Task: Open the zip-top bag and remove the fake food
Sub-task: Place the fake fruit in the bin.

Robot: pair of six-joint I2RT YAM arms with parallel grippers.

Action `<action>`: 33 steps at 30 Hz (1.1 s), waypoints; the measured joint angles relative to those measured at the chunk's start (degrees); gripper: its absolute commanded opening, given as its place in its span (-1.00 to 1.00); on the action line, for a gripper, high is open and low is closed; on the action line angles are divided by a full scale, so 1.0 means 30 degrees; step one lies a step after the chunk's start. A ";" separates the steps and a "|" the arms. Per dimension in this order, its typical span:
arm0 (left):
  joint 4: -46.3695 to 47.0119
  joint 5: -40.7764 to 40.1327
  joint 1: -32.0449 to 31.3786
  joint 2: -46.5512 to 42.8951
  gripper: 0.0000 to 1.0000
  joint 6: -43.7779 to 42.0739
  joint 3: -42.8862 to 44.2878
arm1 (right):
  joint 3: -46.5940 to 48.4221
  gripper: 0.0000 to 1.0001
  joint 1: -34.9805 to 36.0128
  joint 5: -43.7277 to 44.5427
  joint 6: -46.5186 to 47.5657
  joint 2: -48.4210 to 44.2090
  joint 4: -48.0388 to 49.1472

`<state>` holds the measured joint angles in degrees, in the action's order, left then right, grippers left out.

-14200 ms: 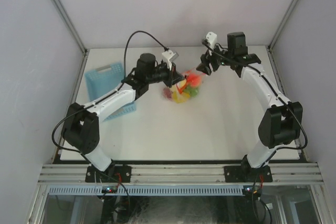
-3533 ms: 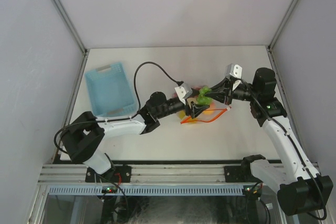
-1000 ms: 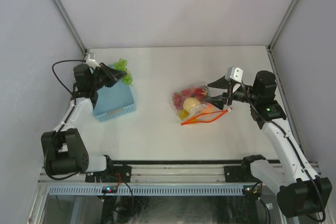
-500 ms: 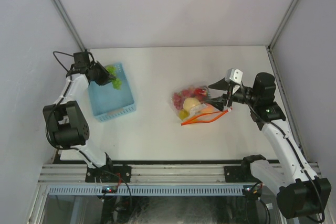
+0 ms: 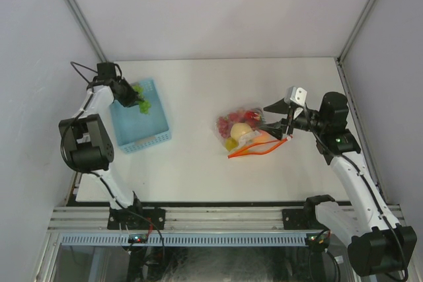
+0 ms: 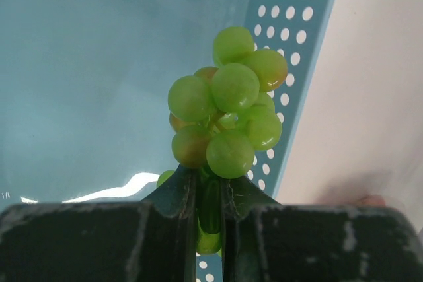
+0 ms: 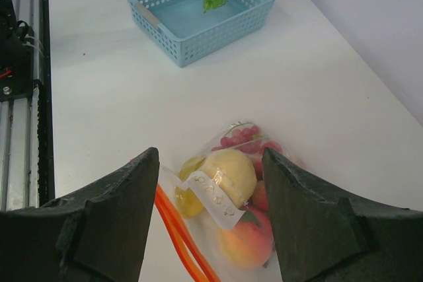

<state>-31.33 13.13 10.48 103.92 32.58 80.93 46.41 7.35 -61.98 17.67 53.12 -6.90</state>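
Observation:
The zip-top bag (image 5: 246,134) lies mid-table, its orange zip strip (image 5: 259,150) towards the near side. Several pieces of fake food show through it: a yellow apple (image 7: 231,170), a peach (image 7: 248,239) and red grapes (image 7: 241,135). My right gripper (image 5: 277,121) hovers open just right of the bag, its jaws framing the bag (image 7: 228,209) without touching it. My left gripper (image 5: 131,96) is over the blue basket (image 5: 145,142), shut on the stem of a green grape bunch (image 6: 228,113) that hangs over the basket floor near its perforated wall (image 6: 291,64).
The basket (image 7: 218,37) stands at the table's far left, close to the left wall. The white table stretches between basket and bag. Side walls rise on both sides, and a metal rail runs along the near edge.
My left gripper has swung with the green grapes from mid-table outwards, over the basket. The right gripper and the bag have moved towards the near side.

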 measured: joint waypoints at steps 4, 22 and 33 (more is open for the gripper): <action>-0.0197 -0.0335 0.0000 0.0597 -0.94 0.0146 0.0692 | -0.0073 0.26 -0.0087 0.0000 0.0007 -0.0168 -0.0044; -0.0619 0.0007 -0.0481 0.3774 0.04 0.1530 0.3475 | -0.0568 0.26 -0.0211 0.0000 0.0007 -0.0554 -0.0058; -0.0809 -0.0903 -0.0663 0.4335 0.74 0.2455 0.4911 | -0.0568 0.26 -0.0372 0.0000 0.0102 -0.0699 -0.0080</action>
<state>-33.76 10.41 8.49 116.92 39.94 95.66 44.71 6.24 -61.98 17.98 51.03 -7.14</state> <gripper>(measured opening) 0.834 0.628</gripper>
